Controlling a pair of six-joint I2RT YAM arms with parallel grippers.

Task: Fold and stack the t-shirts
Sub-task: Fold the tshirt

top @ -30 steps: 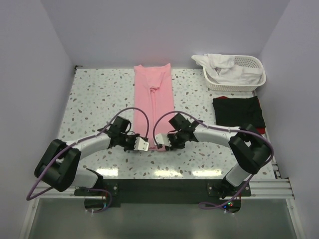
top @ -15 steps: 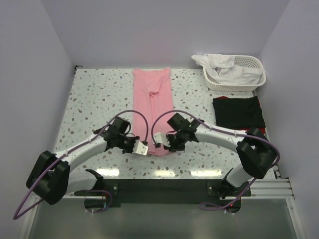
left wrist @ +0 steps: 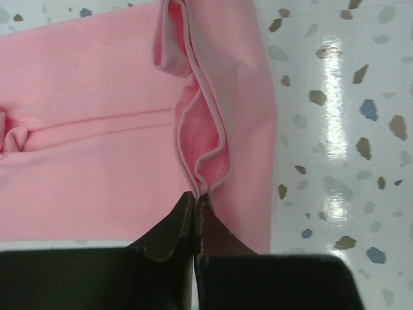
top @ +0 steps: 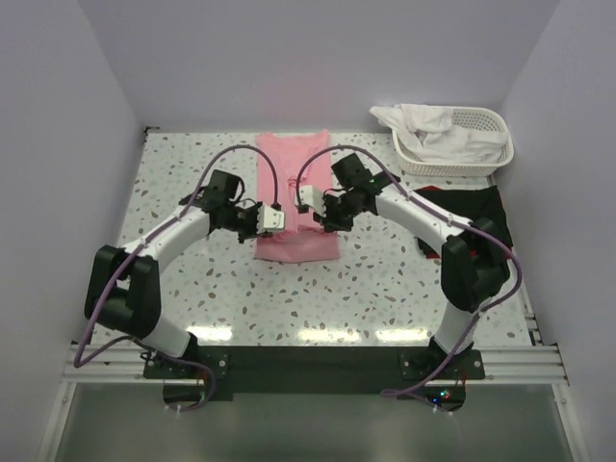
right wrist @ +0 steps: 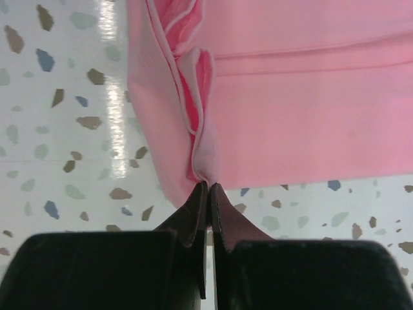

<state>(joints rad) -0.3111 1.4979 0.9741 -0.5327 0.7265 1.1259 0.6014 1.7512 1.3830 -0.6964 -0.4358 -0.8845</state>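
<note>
Clamping pinched-up edge of light pink t-shirt (left wrist: 97, 161) in left gripper (left wrist: 195, 197), jaws pressed together on thin cloth ridge. Likewise with right gripper (right wrist: 208, 187): jaws all but touching, gripping folded hem at opposite edge. Held edges raised over flat pink layer, mid speckled tabletop (top: 173, 173). Well to right: black t-shirt (top: 486, 207) lying flat, white t-shirt (top: 433, 130) heaped in lattice basket (top: 486, 159).

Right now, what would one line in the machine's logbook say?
step: folding pink t-shirt | left jaws: shut on pink t-shirt | right jaws: shut on pink t-shirt | black t-shirt: folded, at right | basket: white cloth inside
</note>
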